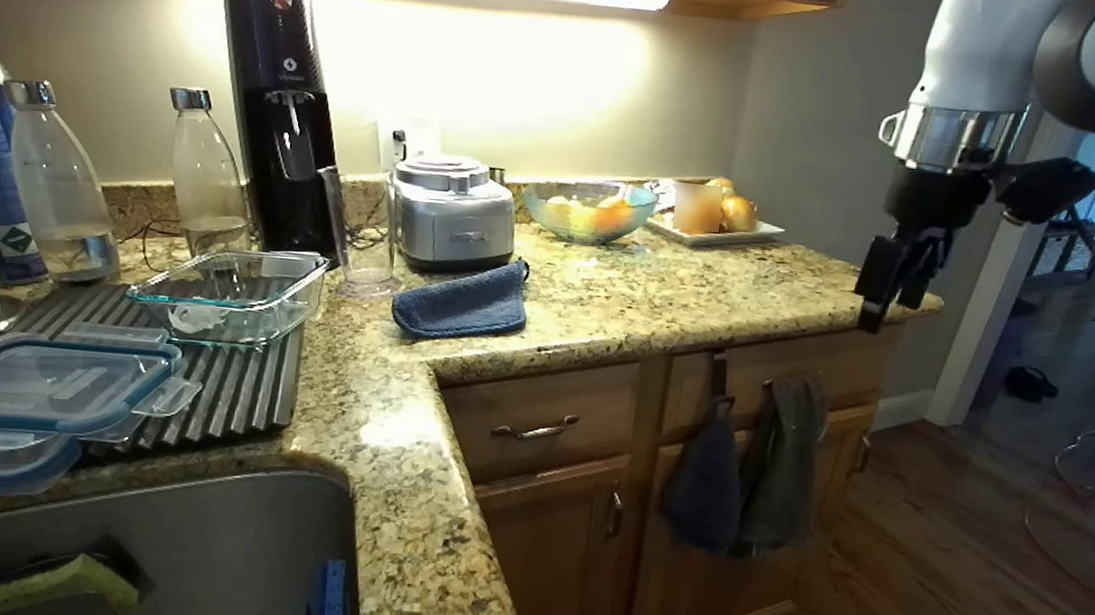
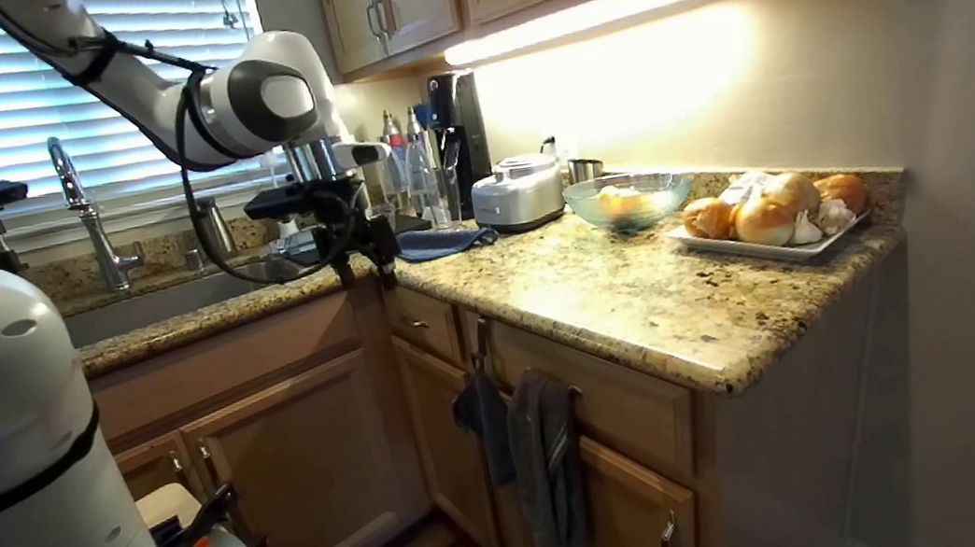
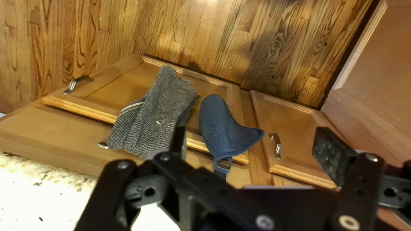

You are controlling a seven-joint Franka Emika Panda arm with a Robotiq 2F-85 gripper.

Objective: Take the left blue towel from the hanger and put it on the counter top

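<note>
Blue towel (image 1: 705,494): hanging from a strap (image 1: 719,376), left of gray towel (image 1: 781,471), below counter (image 1: 669,294). Gripper (image 2: 368,272): spread wide.

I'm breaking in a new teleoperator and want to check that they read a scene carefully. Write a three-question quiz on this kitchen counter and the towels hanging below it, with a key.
1. Fill in the blank: Beside the hanging blue towel, the gray towel hangs from a drawer ____.
2. True or false: The jaws are closed on the hanging blue towel.
3. Pick one: The folded cloth lying on the granite counter top is A) white, B) red, C) blue.

Key:
1. handle.
2. False: the jaws stand wide apart, and the hanging blue towel is out of their grasp.
3. C.
</note>
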